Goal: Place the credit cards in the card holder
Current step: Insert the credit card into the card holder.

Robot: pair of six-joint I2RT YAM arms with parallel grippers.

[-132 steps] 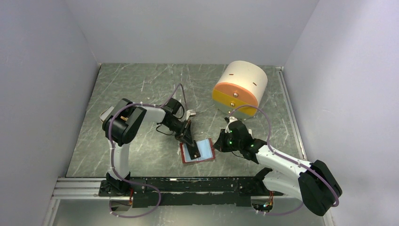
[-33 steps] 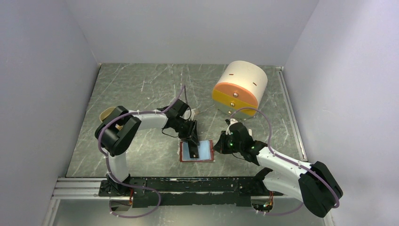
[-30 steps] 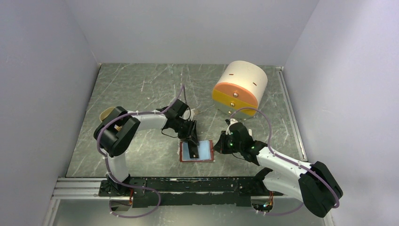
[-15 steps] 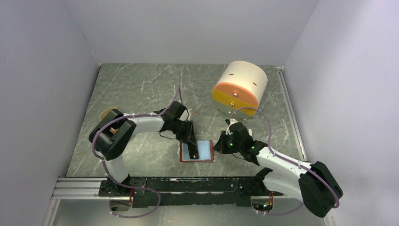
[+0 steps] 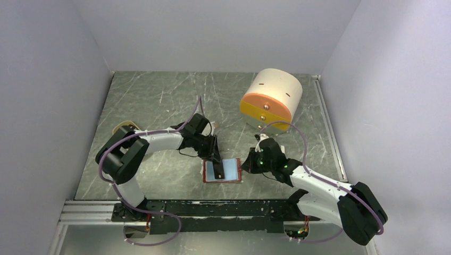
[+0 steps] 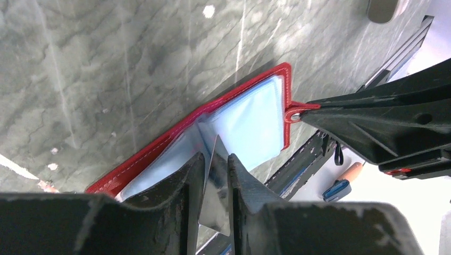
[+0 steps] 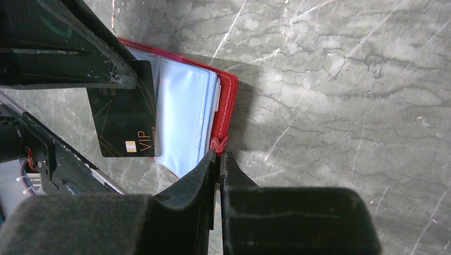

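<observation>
Close to the front edge of the marbled surface (image 5: 159,101), lying open with pale blue pockets up: the red card holder (image 5: 231,170). At its right side, pressed almost together and pinching the snap tab (image 7: 217,143): the right fingers (image 7: 211,162). Over its left half, slightly parted around a dark credit card (image 7: 125,114) marked VIP: the left fingers (image 6: 198,164), card tilted, one edge down at the pockets by the fold; whether inside a pocket, cannot tell. Farther back, partly hidden behind the left elbow: a beige tray (image 5: 122,127). Farthest, back right, well apart, lying on its side: a cream-and-orange cylinder (image 5: 271,95).
</observation>
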